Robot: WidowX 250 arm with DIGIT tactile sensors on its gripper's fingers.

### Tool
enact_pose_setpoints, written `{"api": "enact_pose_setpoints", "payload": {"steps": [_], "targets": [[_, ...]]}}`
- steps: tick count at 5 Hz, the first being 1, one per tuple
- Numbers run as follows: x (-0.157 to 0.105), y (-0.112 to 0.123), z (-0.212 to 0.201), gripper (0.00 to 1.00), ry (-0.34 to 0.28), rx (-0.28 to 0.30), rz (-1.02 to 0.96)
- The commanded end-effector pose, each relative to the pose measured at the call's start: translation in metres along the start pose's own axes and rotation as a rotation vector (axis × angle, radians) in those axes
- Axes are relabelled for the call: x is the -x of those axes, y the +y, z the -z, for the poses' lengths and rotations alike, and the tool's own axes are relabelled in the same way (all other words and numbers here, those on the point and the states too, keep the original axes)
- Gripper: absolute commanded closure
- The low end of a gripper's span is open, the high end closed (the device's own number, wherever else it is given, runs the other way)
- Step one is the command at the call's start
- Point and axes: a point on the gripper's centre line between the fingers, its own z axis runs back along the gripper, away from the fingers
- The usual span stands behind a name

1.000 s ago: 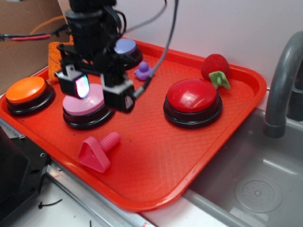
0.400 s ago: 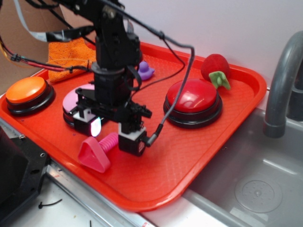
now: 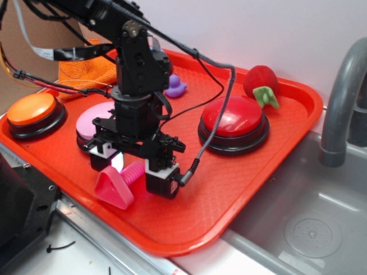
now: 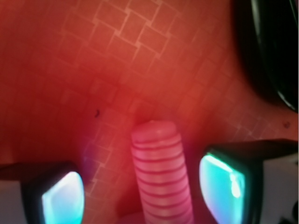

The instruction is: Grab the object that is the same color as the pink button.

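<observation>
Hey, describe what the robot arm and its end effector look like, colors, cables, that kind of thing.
The arm is black, built of blocky segments, with black cables looping off it and red wires near its base. The end effector has two black fingers with white blocks above them. In the wrist view the finger pads glow teal.

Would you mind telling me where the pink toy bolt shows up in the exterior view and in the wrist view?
Exterior: the pink toy bolt lies near the front edge of the red tray, its ribbed shaft between the open gripper fingers.
Wrist: only the ribbed shaft shows, at bottom centre, between the two glowing pads.
Shared landmark: the tray's textured red surface.
</observation>
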Motion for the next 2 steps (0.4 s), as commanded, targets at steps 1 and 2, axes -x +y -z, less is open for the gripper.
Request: {"api": "enact_pose_setpoints", "payload": {"steps": [1,2], "targets": [[0.0009,0.0053,0.0141,1.0,-0.004,-0.031,-0.035],[-0.0008,0.0069,0.0183,1.0,0.009,-0.034,-0.053]]}}
